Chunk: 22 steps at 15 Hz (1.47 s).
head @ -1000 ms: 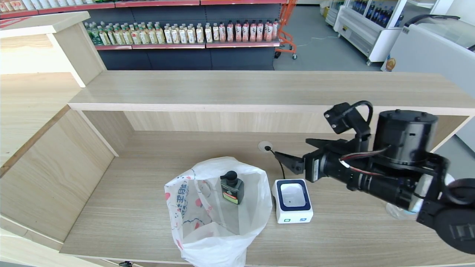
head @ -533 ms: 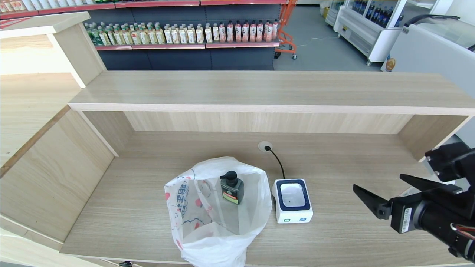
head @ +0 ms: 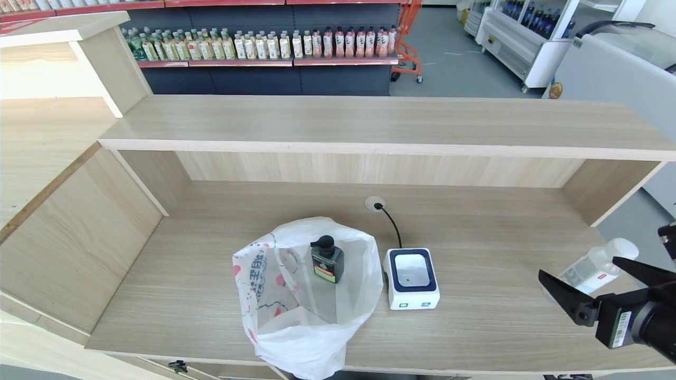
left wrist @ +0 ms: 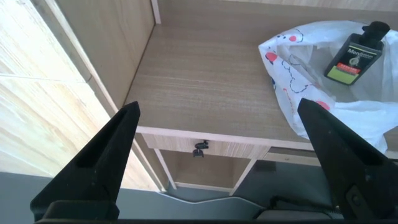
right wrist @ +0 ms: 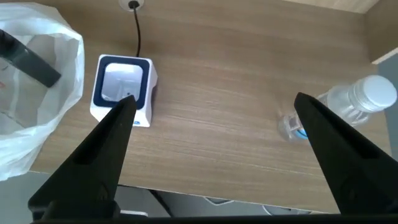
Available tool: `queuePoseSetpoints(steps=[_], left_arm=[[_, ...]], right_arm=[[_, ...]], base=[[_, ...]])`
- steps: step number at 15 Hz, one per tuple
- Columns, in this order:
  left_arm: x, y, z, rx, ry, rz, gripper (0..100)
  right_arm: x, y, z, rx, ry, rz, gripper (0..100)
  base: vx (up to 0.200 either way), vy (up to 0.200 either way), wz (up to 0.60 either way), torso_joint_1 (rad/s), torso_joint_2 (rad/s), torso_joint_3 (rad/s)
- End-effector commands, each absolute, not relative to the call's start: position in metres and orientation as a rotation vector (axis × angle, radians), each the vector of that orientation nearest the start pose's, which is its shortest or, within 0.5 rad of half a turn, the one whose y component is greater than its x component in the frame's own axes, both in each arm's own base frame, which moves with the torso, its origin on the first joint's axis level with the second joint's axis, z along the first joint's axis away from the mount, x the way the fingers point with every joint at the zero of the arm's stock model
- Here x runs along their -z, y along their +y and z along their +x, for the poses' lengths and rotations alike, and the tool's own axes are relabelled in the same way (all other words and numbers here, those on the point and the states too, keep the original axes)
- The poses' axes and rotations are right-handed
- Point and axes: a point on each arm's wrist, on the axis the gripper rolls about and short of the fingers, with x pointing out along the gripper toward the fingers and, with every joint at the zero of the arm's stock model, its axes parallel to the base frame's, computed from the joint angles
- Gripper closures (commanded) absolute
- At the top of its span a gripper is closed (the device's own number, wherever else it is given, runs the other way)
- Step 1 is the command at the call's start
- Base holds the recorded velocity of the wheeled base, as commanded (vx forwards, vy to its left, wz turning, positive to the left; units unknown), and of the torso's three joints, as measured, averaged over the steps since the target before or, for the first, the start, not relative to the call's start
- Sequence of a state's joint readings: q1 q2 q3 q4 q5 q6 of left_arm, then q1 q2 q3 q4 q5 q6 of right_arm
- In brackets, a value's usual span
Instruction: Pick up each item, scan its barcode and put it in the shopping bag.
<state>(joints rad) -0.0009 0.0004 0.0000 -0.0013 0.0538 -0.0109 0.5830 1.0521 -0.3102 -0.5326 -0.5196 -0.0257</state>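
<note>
- Clear plastic bottle (head: 591,266), white cap: stands upright at the right end of the light wood surface (head: 475,322). Long axis runs up and down, cap at the top.
- Right gripper (head: 578,267): fingers spread, empty, above the bottle.
- Left gripper (left wrist: 217,109): fingers spread, empty, off the near-left edge.
- White plastic shopping bag (head: 296,316): mouth open, black pump bottle (head: 327,259) inside.
- White barcode scanner (head: 411,277): just right of the bag.

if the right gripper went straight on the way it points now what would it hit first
Probably the bare counter. The right gripper is open and angled down at the wood between the scanner and the water bottle, in line with neither. Depth is hard to judge.
</note>
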Motion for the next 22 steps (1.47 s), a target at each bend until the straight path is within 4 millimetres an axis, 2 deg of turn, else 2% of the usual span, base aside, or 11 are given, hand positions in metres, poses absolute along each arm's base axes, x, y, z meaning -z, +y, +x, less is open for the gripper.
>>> queuePoseSetpoints(steps=[1,5,8,11,18,20,22], left_arm=[[-0.076,0.001,-0.023,-0.054,-0.002,-0.011,0],[-0.075,0.001,-0.023,-0.054,0.0,-0.008,0],[-0.076,0.001,-0.023,-0.054,-0.002,-0.009,0],[-0.076,0.001,-0.023,-0.054,-0.002,-0.011,0],[-0.076,0.001,-0.023,-0.052,-0.002,-0.006,0],[-0.076,0.001,-0.023,-0.052,-0.002,-0.006,0],[-0.076,0.001,-0.023,-0.054,-0.002,-0.008,0]], right_arm=[[-0.177,0.06,0.111,-0.062,0.173,-0.133,0],[-0.177,0.056,0.108,-0.051,0.171,-0.131,0],[-0.176,0.05,0.11,0.021,0.176,-0.129,0],[-0.176,0.04,0.114,0.102,0.179,-0.119,0],[-0.176,0.03,0.117,0.156,0.181,-0.098,0],[-0.176,0.031,0.118,0.107,0.186,-0.096,0],[-0.173,0.034,0.117,-0.001,0.201,-0.094,0]], base=[[-0.2,-0.2,0.0,-0.002,0.01,0.007],[-0.2,-0.2,0.0,-0.005,0.0,-0.001],[-0.2,-0.2,0.0,0.007,0.0,0.001],[0.0,0.0,0.0,0.0,0.0,0.0],[0.2,-0.2,0.0,0.008,0.0,0.003],[0.2,-0.2,0.0,0.005,0.0,0.002],[0.0,0.0,0.0,0.0,0.0,0.0]])
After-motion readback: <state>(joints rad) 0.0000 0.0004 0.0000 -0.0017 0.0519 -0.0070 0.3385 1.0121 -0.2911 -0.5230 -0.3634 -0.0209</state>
